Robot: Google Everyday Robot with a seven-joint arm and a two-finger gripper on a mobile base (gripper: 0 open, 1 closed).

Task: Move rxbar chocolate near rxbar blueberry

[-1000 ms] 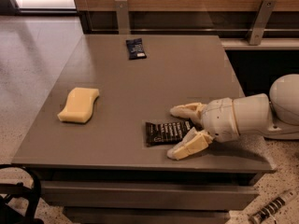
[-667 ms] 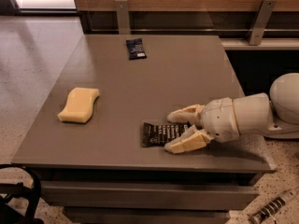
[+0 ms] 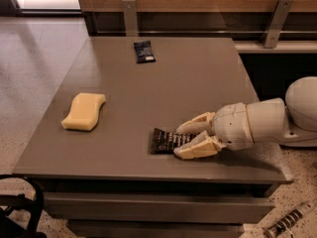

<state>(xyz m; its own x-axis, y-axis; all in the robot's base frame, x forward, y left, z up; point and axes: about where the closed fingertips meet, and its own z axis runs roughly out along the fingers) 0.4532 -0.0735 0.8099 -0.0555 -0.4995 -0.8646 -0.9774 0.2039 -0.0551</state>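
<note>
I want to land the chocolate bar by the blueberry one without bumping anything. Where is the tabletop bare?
The table is bare right of the rxbar blueberry and across the middle, between it, the sponge and the gripper. It is crowded only at the near edge, where the gripper sits at the rxbar chocolate.

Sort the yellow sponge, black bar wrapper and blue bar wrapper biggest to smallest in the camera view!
1. Pale yellow wavy sponge.
2. Black white-lettered rxbar chocolate wrapper, partly hidden by the gripper at the table's front.
3. Dark navy rxbar blueberry wrapper, smallest-looking but farthest away, so unsure.
</note>
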